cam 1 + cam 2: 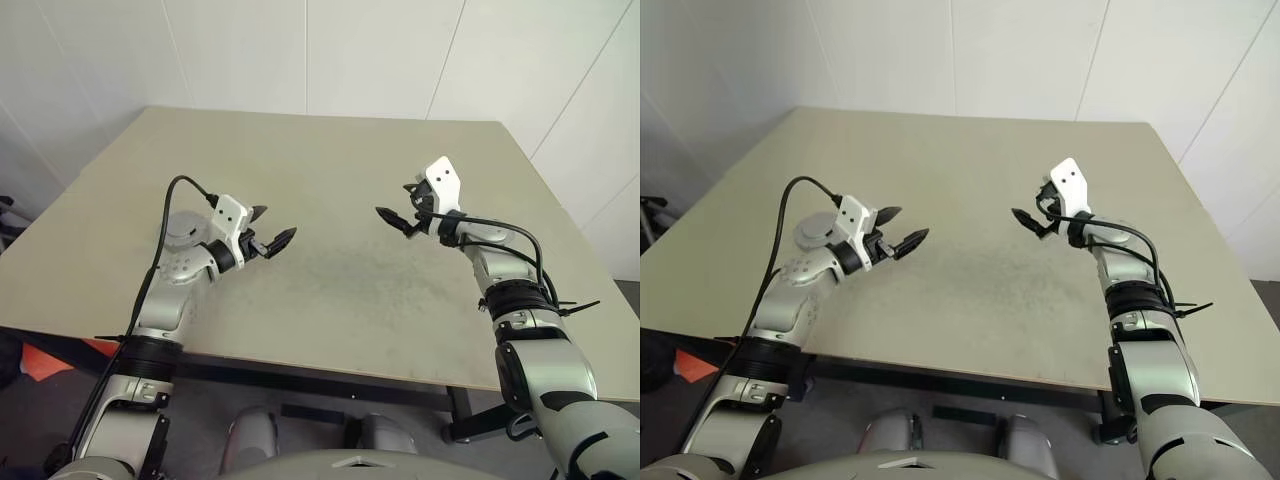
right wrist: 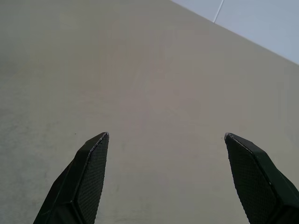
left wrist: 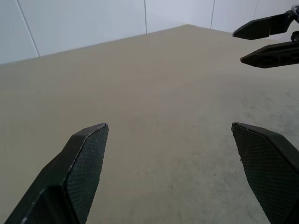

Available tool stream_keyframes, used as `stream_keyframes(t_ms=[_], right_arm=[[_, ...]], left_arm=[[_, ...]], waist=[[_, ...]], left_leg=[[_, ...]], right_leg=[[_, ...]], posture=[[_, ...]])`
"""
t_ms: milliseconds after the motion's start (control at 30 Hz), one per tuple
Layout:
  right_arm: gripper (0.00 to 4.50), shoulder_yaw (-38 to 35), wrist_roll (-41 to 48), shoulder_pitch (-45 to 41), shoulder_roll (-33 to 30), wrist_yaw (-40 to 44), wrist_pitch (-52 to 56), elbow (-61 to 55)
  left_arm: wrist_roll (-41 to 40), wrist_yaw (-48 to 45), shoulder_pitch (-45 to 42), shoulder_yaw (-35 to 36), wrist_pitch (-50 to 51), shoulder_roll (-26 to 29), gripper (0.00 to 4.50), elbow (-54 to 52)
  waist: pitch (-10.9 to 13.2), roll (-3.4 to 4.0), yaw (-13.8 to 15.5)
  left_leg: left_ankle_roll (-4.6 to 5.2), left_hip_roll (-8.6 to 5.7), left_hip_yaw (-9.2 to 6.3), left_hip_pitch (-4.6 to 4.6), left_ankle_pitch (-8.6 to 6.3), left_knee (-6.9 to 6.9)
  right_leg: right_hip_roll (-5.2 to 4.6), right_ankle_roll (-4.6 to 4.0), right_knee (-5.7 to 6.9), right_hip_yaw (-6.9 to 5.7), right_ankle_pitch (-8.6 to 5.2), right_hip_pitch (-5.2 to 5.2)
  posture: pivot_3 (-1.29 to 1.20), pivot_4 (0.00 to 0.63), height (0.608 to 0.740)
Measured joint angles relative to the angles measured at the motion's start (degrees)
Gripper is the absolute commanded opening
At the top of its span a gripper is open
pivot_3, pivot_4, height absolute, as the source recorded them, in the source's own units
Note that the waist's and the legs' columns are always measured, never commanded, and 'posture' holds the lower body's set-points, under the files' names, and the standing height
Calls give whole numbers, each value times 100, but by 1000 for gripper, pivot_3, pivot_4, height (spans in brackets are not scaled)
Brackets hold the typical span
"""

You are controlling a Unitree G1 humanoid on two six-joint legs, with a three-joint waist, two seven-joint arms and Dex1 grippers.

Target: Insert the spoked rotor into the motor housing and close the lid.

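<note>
Two grippers hang over a beige table (image 1: 330, 170), and nothing lies on the tabletop between them. Seen from the head, the left gripper (image 1: 272, 227) sits at about nine o'clock of the tabletop's middle, pointing inward toward three o'clock with its two black fingers (image 3: 81, 170) spread wide and gripping nothing. Opposite it, at about three o'clock, the right gripper (image 1: 404, 214) points back toward nine o'clock, its fingers (image 2: 86, 179) likewise wide apart and empty. They stand well apart, tips facing. A black cable (image 1: 165, 225) loops from the left wrist down along the arm; another cable (image 1: 515, 240) arcs over the right forearm. The round housing can be seen on the table, partly hidden by the left arm. The table's surface is matte, with a faint darker, scuffed patch around the centre. White panelled walls (image 1: 380, 55) rise behind the far edge at twelve o'clock.
</note>
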Motion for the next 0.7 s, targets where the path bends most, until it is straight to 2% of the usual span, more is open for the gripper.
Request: stream_keyframes(t_ms=[700], right_arm=[[4500, 5, -103, 59, 3, -190, -49, -124]], left_arm=[[120, 121, -55, 98, -204, -142, 4471, 208]], waist=[[0, 0, -2]], left_leg=[[3, 0, 0, 0, -1, 0]], right_leg=[[0, -1, -3, 0, 0, -1]], posture=[[0, 0, 740]])
